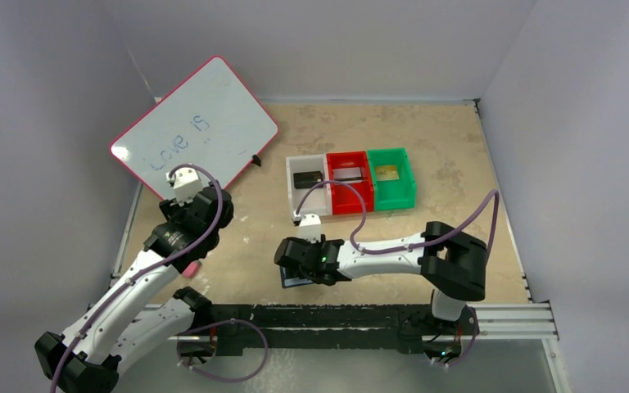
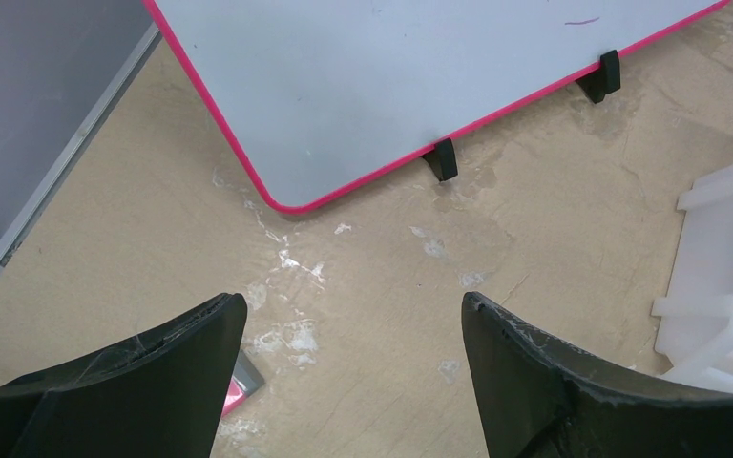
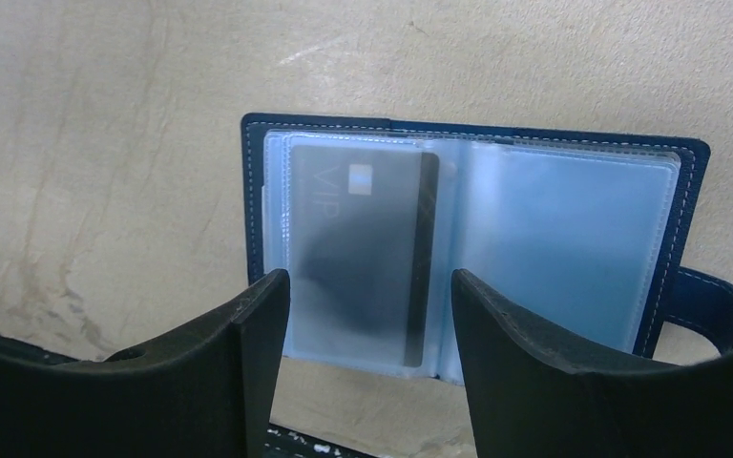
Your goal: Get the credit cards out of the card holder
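The card holder (image 3: 573, 239) lies open on the table, navy outside with light blue pockets and its tab at the right. A dark card (image 3: 363, 248) sits in its left pocket. My right gripper (image 3: 370, 277) is open and empty just above the holder's near edge, fingers either side of that pocket. In the top view the right gripper (image 1: 291, 255) covers most of the holder (image 1: 295, 282). A black card (image 1: 307, 178), a silver-grey card (image 1: 348, 173) and a gold card (image 1: 386, 172) each lie in a bin. My left gripper (image 2: 353, 305) is open and empty over bare table.
White (image 1: 291, 187), red (image 1: 350, 206) and green (image 1: 394, 201) bins stand in a row behind the right gripper. A pink-rimmed whiteboard (image 1: 192, 131) leans at the back left. A pink eraser (image 1: 190, 268) lies beside the left arm (image 1: 201, 213). The table's metal front rail is close in front of the holder.
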Motion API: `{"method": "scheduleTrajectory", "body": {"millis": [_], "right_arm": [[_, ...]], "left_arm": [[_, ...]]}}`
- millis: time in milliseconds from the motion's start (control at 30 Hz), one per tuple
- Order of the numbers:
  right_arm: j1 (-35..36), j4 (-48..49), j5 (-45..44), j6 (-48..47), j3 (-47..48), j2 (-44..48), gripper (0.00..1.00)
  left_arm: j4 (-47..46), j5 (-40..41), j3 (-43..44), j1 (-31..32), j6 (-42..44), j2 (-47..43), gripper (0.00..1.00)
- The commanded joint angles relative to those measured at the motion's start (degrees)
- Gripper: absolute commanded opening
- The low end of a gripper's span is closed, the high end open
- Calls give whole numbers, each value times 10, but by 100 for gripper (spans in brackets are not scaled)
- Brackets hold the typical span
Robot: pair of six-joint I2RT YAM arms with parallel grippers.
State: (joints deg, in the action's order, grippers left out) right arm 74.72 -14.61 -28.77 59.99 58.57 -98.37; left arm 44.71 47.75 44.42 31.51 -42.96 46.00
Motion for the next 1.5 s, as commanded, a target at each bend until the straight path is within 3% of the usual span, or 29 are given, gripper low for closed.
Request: {"method": "scheduleTrajectory", "body": {"millis": [0,367,700,967,1267,1467], "right_arm": [[1,-33,-13,5,31,-5,65],[1,-18,1,-3,36,-43,66],[1,-6,7,10,17,-48,55],[-9,43,30,7,-10,-26,59],[-28,79,51,8,-47,-7,46],[-30,62,53,3,-36,-23,61]], "left_arm": [[-3,13,19,-5,-9,-6,83],[-5,11,17,-5,-8,-7,83],[-5,9,17,-5,-7,-2,83],[-5,7,18,-5,-7,1,83],[-5,5,18,-5,-6,5,83],[-6,4,18,-5,-6,7,83]]}}
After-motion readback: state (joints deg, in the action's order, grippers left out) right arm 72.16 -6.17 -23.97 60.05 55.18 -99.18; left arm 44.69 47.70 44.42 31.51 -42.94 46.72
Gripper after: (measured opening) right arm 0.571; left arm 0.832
